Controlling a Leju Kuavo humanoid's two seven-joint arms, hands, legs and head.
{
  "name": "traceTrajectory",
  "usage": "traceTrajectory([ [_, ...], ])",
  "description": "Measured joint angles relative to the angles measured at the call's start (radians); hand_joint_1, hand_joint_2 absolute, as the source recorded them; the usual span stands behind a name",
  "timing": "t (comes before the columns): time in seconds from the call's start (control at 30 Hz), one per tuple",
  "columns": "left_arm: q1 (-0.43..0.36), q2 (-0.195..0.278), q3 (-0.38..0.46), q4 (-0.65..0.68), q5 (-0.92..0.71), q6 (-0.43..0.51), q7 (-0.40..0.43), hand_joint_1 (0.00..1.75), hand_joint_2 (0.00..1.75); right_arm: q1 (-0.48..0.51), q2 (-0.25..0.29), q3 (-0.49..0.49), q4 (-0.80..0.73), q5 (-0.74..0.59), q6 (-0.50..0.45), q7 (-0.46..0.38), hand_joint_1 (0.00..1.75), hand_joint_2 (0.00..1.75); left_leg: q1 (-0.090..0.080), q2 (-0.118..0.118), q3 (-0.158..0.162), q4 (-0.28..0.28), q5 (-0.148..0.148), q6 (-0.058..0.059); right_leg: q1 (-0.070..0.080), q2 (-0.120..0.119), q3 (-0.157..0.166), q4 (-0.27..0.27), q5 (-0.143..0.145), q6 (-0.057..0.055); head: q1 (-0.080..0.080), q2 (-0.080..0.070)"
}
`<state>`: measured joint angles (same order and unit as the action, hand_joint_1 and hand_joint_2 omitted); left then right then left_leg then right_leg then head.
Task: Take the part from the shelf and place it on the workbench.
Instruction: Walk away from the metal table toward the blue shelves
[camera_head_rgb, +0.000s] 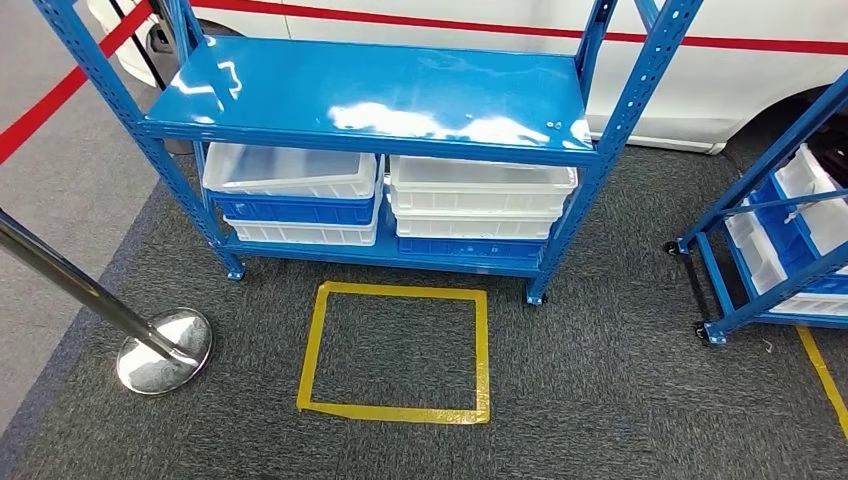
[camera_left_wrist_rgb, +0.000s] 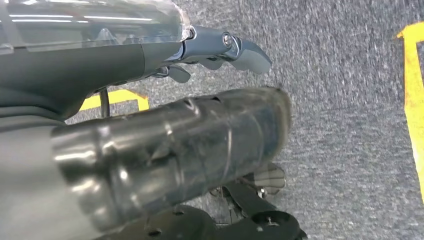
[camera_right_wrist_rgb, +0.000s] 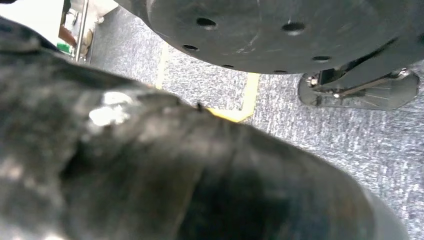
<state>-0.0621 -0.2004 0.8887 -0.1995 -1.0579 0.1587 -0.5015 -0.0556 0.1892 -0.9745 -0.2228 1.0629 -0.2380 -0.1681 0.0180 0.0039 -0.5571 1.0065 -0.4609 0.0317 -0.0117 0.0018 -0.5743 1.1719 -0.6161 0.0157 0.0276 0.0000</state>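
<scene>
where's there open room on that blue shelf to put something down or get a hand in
The blue shelf's top deck is bare from post to post, the widest free patch. Below it is crowded: stacked white and blue bins sit side by side across the lower level, with only a narrow gap between the stacks. The carpet inside the yellow tape square in front is also free.

shelf (camera_head_rgb: 380, 90): glossy blue painted metal | bins (camera_head_rgb: 290, 172): translucent white plastic | carpet (camera_head_rgb: 600, 380): rough grey pile | stanchion base (camera_head_rgb: 165, 350): polished chrome
</scene>
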Motion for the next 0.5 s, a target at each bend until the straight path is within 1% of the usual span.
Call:
traceTrajectory([
  [0.03,-0.001,-0.001,0.0,0.0,0.0,0.012,0.007,0.0,0.0,0.0,0.0,0.0,0.0,0.0,0.0,0.0,0.0,0.0,0.0,0.0,0.002,0.0,-0.003,0.002,-0.001,0.0,-0.041,0.066,-0.023,0.003,0.0,0.0],
  [0.07,-0.002,-0.003,0.0,0.0,-0.001,0.024,0.014,0.0,0.0,0.0,0.0,0.0,0.0,0.0,0.001,0.001,0.0,0.0,0.0,0.0,0.005,0.0,-0.006,0.003,-0.003,0.0,-0.074,0.114,-0.03,0.005,0.0,0.0],
  [0.1,-0.002,-0.004,0.001,0.0,-0.002,0.04,0.022,0.0,0.44,0.001,0.0,0.0,0.0,0.0,0.002,0.003,0.0,0.0,0.0,0.0,0.01,0.0,-0.011,0.003,-0.004,0.0,-0.092,0.13,-0.018,0.007,0.0,0.0],
  [0.13,-0.002,-0.006,0.001,0.0,-0.005,0.056,0.03,0.0,0.87,0.001,0.0,-0.001,0.0,0.0,0.004,0.006,0.0,0.0,0.0,-0.001,0.017,0.001,-0.016,0.002,-0.006,-0.001,-0.091,0.107,0.016,0.008,0.0,0.0],
  [0.17,-0.001,-0.009,0.001,0.0,-0.008,0.07,0.035,0.0,1.31,0.002,0.0,-0.001,0.0,0.0,0.006,0.01,0.0,0.0,0.001,-0.002,0.024,0.003,-0.022,-0.001,-0.008,-0.001,-0.072,0.05,0.062,0.008,0.0,0.0],
  [0.2,-0.001,-0.011,0.001,0.0,-0.011,0.081,0.039,0.0,1.75,0.002,0.0,-0.002,0.0,0.0,0.007,0.016,0.0,0.0,0.001,-0.003,0.029,0.005,-0.028,-0.006,-0.009,-0.001,-0.047,-0.015,0.1,0.006,0.0,0.0],
  [0.23,-0.002,-0.014,0.001,0.0,-0.015,0.089,0.041,0.0,1.75,0.003,0.0,-0.002,0.0,0.0,0.008,0.022,0.0,0.0,-0.001,-0.005,0.032,0.008,-0.035,-0.011,-0.008,-0.001,-0.025,-0.071,0.126,0.003,0.0,0.0],
  [0.27,-0.003,-0.015,0.001,0.0,-0.018,0.095,0.042,0.0,1.75,0.003,0.0,-0.004,0.0,0.0,0.008,0.028,0.0,0.0,-0.002,-0.005,0.034,0.01,-0.04,-0.018,-0.006,0.0,-0.011,-0.106,0.136,-0.001,0.0,0.0],
  [0.33,-0.007,-0.018,0.001,0.0,-0.023,0.099,0.043,0.0,1.75,0.002,0.0,-0.006,0.0,0.0,0.007,0.039,0.0,0.0,-0.005,-0.005,0.035,0.01,-0.044,-0.03,0.001,0.001,-0.006,-0.121,0.133,-0.011,-0.001,0.0],
  [0.4,-0.01,-0.02,0.001,0.0,-0.025,0.097,0.042,0.0,1.75,0.002,0.001,-0.008,0.0,0.001,0.007,0.051,0.0,0.0,-0.003,-0.004,0.038,0.012,-0.051,-0.039,-0.002,0.001,0.001,-0.127,0.134,-0.024,-0.001,0.0],
  [0.43,-0.011,-0.021,0.001,0.0,-0.027,0.096,0.041,0.0,1.75,0.002,0.001,-0.009,0.0,0.003,0.005,0.058,0.0,0.44,-0.002,-0.005,0.031,0.031,-0.065,-0.043,-0.004,0.0,0.005,-0.132,0.136,-0.031,-0.001,0.0],
  [0.47,-0.011,-0.021,0.001,0.0,-0.029,0.096,0.041,0.0,1.75,0.002,0.001,-0.009,0.0,0.005,0.003,0.066,0.0,0.87,-0.001,-0.005,0.014,0.072,-0.089,-0.047,-0.006,-0.002,0.009,-0.136,0.137,-0.037,-0.002,0.0],
  [0.5,-0.011,-0.021,0.001,0.0,-0.03,0.096,0.042,0.0,1.75,0.002,0.001,-0.009,0.0,0.007,0.001,0.072,0.0,1.31,0.0,-0.005,-0.016,0.134,-0.119,-0.05,-0.005,-0.003,0.01,-0.137,0.136,-0.041,-0.002,0.0],
])
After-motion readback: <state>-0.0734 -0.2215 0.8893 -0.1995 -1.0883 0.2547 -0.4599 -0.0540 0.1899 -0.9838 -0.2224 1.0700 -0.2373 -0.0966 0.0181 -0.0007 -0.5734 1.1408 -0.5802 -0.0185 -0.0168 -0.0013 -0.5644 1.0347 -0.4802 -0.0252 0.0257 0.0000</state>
